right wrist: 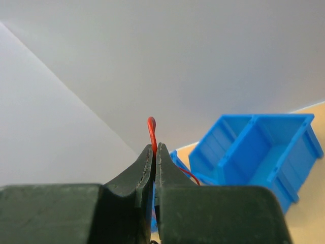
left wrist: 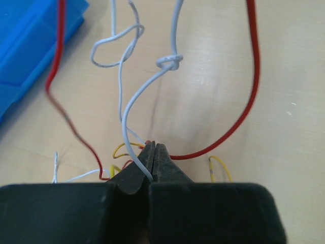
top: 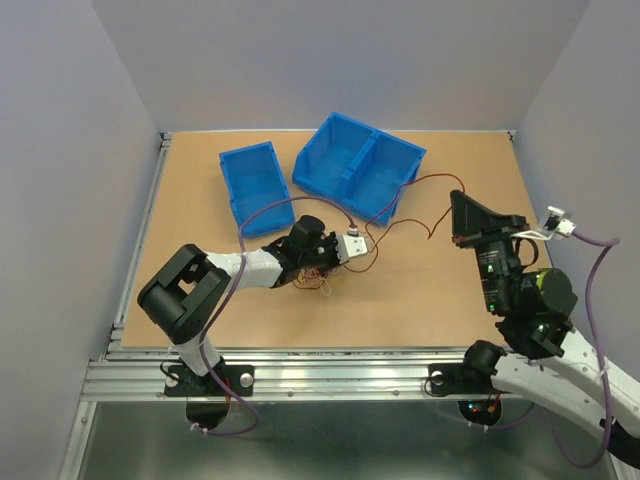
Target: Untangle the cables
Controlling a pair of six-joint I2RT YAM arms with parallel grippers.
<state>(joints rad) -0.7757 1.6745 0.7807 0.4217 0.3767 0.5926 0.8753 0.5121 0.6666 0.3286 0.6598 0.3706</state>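
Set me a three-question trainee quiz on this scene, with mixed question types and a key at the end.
1. True or false: the left gripper is shut on a white cable.
2. The right gripper pinches a cable of which colour? A yellow, B red, C white.
3. Fill in: ___ blue bins stand on the table.
Key: 1 true; 2 B, the red cable; 3 two.
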